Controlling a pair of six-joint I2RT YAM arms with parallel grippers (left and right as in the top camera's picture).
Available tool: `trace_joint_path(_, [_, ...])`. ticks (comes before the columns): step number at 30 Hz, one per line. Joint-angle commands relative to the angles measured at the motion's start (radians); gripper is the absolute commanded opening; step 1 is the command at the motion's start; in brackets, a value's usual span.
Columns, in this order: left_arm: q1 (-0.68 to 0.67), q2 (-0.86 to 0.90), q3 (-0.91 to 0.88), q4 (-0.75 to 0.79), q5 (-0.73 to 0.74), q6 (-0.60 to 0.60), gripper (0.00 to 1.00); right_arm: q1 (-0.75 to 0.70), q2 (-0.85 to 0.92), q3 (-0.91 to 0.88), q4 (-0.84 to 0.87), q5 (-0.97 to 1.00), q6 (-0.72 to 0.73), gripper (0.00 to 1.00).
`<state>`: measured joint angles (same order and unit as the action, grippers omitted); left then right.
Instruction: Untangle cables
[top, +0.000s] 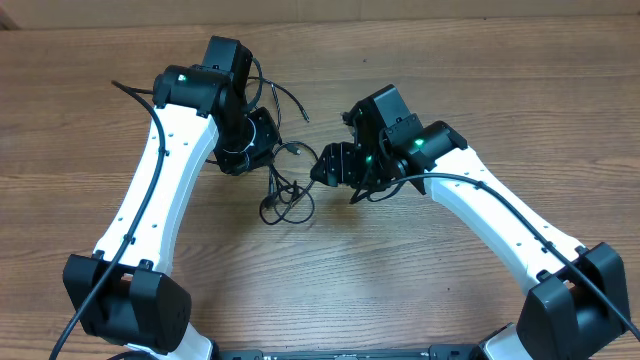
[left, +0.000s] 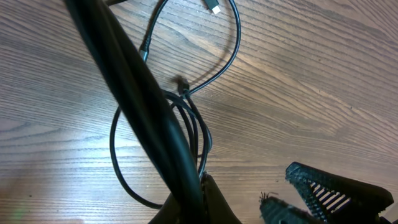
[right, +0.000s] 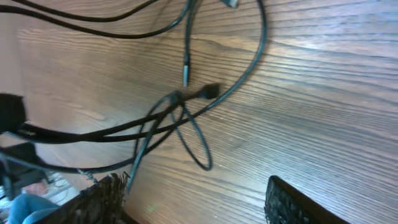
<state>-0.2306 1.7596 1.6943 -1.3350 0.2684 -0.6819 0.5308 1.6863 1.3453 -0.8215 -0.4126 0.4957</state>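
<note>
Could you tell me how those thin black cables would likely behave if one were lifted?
Probably floppy: the cables hang in slack loops from the left gripper. Likely light, being so thin. Lifting one may drag the others, since strands cross in a bunch.

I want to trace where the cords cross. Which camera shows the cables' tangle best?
The right wrist view: the cables fill the frame there, with their crossing and a plug end unobstructed. In the left wrist view a thick black cable covers part of them. Overhead they look tiny, strands hard to separate.
</note>
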Motion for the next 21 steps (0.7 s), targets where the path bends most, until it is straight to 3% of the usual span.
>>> trace_joint_path(1, [-0.005,-0.020,-0.011,0.002,-0.010,-0.006,0.05,0.008,-0.018,-0.005,-0.012,0.078,-0.038,0.74])
trace_joint_path(11, [-0.006,-0.020,-0.011,0.006,-0.010,-0.007,0.04,0.052,0.117,-0.005,0.028,0.087,-0.056,0.76])
trace_joint_path(18, [-0.006,-0.020,-0.011,0.008,-0.010,-0.006,0.04,0.087,0.158,-0.005,0.130,-0.083,-0.136,0.75])
trace_joint_path(21, [-0.006,-0.020,-0.011,0.008,-0.010,-0.006,0.05,0.092,0.158,-0.006,0.133,-0.067,-0.157,0.68])
